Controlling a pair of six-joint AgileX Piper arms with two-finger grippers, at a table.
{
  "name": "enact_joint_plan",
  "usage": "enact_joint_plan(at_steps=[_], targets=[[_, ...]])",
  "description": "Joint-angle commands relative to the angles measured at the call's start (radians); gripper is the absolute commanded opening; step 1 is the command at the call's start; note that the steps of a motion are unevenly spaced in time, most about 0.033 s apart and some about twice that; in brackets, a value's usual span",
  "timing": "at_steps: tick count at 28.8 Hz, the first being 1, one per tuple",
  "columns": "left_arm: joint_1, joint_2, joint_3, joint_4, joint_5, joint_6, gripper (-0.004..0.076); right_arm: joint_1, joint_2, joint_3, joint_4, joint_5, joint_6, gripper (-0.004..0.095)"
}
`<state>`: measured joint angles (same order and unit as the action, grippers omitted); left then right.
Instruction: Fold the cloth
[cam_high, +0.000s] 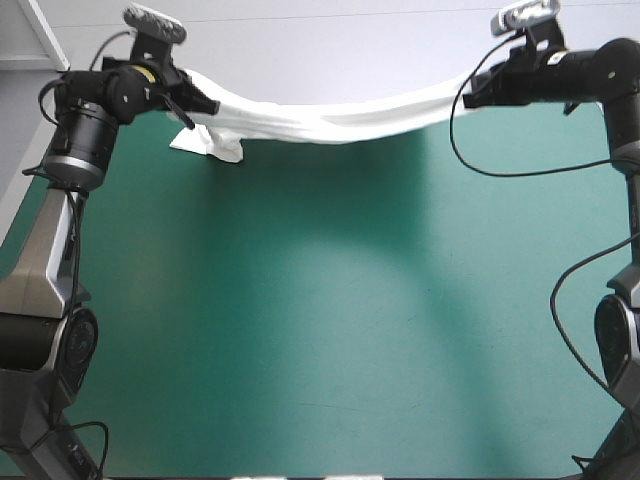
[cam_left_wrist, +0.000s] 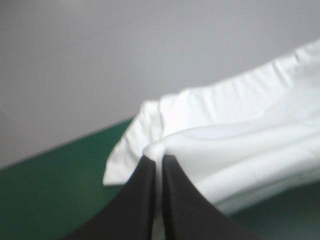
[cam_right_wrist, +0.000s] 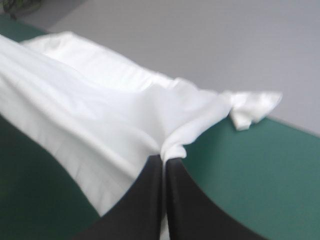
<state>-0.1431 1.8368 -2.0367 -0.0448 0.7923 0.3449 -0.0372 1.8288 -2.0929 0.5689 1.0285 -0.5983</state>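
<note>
While both arms hang high over the table's far edge, the T-shirt (cam_high: 320, 122) spans between them as a long white band. It sags in the middle, its far end resting on the teal-green cover (cam_high: 320, 330). On the left gripper (cam_left_wrist: 159, 167), black fingers pinch almost together on a fold of cloth. The right gripper (cam_right_wrist: 164, 165) does the same at the opposite end. A sleeve (cam_high: 212, 146) droops beside the left gripper, possibly brushing the cover; hard to tell. Cloth judged light, soft, limp, shapeless unsupported. Best hold: outer edges or corners, pulled taut.
</note>
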Motion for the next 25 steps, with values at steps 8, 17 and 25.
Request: enact_joint_plan(at_steps=[8,17,25], targets=[[-0.001,-0.402,0.611,-0.013,-0.139,-0.016,0.0019,-0.006,-0.411,0.608,0.016,-0.148,-0.077,-0.0012],[-0.001,-0.665,1.098,-0.103,-0.117,-0.014,0.0019,-0.006,-0.730,1.109,-0.143,-0.236,0.021,-0.0012],[-0.001,-0.799,1.245,-0.061,0.007,-0.088,0.0019,-0.006,-0.934,1.379,-0.203,-0.192,0.134,-0.0013]])
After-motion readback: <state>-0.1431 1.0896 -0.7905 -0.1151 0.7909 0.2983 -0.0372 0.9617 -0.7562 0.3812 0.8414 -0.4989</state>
